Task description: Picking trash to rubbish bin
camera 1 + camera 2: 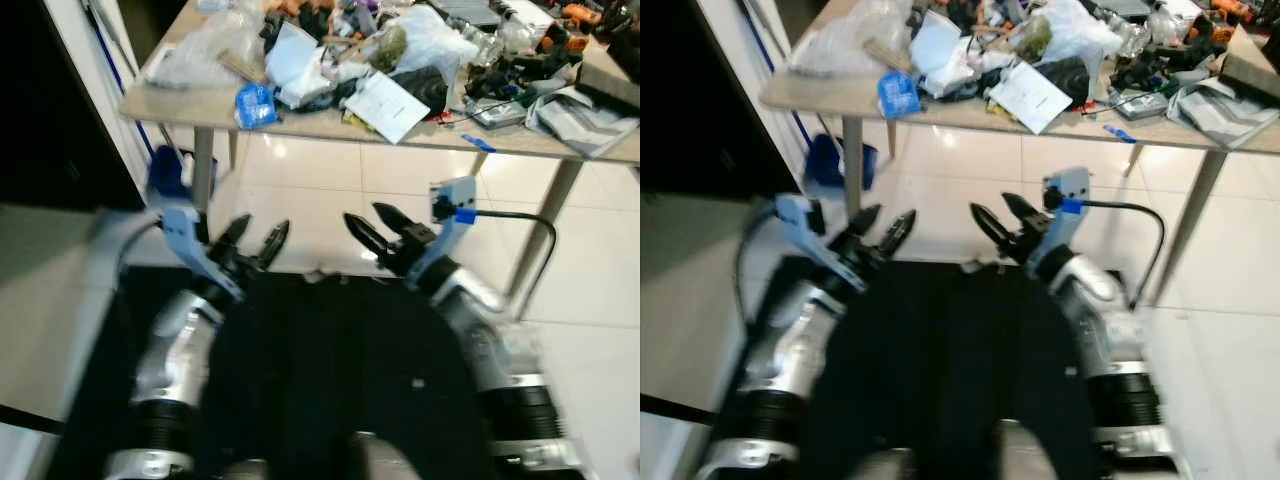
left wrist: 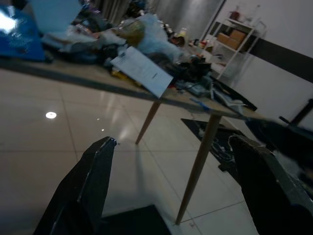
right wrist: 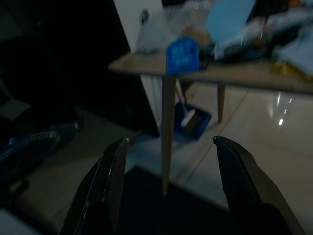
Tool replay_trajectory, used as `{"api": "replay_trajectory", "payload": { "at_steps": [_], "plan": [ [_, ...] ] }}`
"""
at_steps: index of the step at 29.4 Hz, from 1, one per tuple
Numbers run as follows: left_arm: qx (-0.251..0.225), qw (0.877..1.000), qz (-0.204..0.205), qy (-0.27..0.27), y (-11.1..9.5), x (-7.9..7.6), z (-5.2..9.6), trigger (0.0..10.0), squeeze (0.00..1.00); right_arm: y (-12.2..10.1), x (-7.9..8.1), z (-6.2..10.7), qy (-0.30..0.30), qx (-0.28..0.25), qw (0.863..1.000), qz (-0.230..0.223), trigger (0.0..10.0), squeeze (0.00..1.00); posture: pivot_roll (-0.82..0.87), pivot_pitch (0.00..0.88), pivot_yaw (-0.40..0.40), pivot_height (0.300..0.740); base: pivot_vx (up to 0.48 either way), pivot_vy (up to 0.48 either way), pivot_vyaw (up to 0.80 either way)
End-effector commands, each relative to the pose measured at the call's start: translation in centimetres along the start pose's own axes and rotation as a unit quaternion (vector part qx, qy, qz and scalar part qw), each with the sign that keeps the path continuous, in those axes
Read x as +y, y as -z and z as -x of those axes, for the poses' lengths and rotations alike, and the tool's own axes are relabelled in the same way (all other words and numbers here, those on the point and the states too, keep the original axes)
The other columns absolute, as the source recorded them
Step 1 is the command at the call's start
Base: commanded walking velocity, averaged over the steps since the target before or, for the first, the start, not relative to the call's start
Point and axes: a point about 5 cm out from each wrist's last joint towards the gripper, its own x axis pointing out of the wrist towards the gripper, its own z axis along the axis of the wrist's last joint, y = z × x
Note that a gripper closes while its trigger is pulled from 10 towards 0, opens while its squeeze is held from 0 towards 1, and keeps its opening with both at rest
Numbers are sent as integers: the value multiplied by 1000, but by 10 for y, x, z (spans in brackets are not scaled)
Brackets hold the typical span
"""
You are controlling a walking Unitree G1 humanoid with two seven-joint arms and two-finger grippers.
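— Nearest? Left gripper [image 1: 252, 238] and right gripper [image 1: 377, 225], both raised over black mat [image 1: 320, 360], fingers spread apart, holding nothing.

— And trash? Heaped on wooden table [image 1: 200, 103] just ahead: blue packet [image 1: 256, 104] at near edge, white paper [image 1: 386, 105] overhanging, plastic bags [image 1: 205, 45] behind.

The head views are blurred, most at the left arm [image 1: 170, 350] and the lower edge. The table [image 1: 180, 105] is cut off by the top and right edges, and the heap on it [image 1: 400, 50] is too mixed to name piece by piece. The blue packet [image 1: 256, 104] has print too small to read. The right wrist view is dark; a blue dustpan [image 3: 193, 120] shows dimly under the table.
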Motion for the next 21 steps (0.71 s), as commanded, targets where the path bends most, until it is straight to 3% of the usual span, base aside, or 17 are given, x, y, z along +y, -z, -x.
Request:
{"api": "replay_trajectory", "payload": {
  "at_steps": [1,9,21],
  "plan": [
    [7,1000,-1,-10,3,3,5,10000,0,3,3,0,-5,3,1000,-3,10000,0,-33,120,-5,740,334,0,-788],
    [7,1000,-3,-10,3,4,5,10000,0,3,3,0,-4,3,1000,-6,10000,0,-32,123,-5,740,342,0,-783],
    [6,1000,-4,-10,3,3,4,10000,0,3,2,0,-5,1,1000,-5,10000,0,-33,126,-5,740,343,0,0]
  ]
}}
